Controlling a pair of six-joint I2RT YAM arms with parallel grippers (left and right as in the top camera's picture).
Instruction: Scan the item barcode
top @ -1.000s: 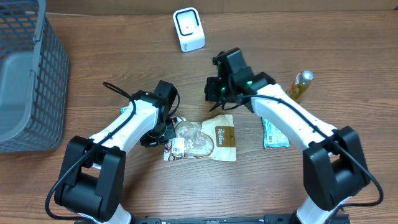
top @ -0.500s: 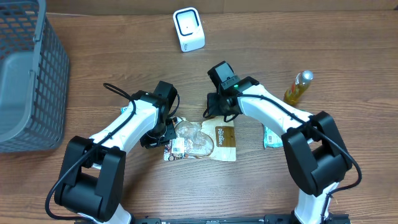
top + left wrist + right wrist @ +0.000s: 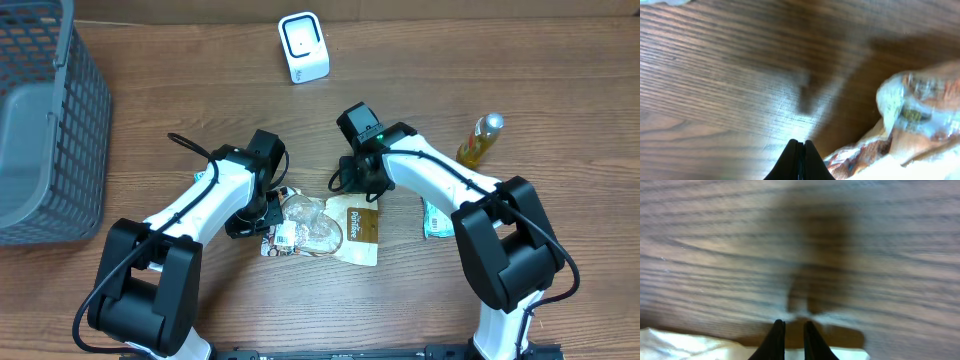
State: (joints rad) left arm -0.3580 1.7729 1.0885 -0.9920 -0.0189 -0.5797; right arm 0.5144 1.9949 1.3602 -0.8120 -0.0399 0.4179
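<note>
The item, a crinkled clear-and-brown snack bag (image 3: pixel 345 228), lies on the wooden table between both arms; a white label shows at its left end. The white barcode scanner (image 3: pixel 303 47) stands at the back centre. My left gripper (image 3: pixel 262 212) sits low at the bag's left edge. In the left wrist view its fingertips (image 3: pixel 799 143) are pressed together, nothing visible between them, and the bag (image 3: pixel 910 115) lies just to their right. My right gripper (image 3: pixel 352 190) is at the bag's top edge. Its jaws (image 3: pixel 794 325) stand a narrow gap apart over the pale bag edge (image 3: pixel 690 342).
A grey mesh basket (image 3: pixel 45 130) fills the far left. An amber bottle (image 3: pixel 480 138) and a green flat packet (image 3: pixel 437 215) lie at the right, beside my right arm. A black cable (image 3: pixel 190 145) loops by the left wrist.
My right arm swung left and down to the bag's top edge, and its jaws parted slightly. The bag shifted a little toward the front. The left arm stayed put.
</note>
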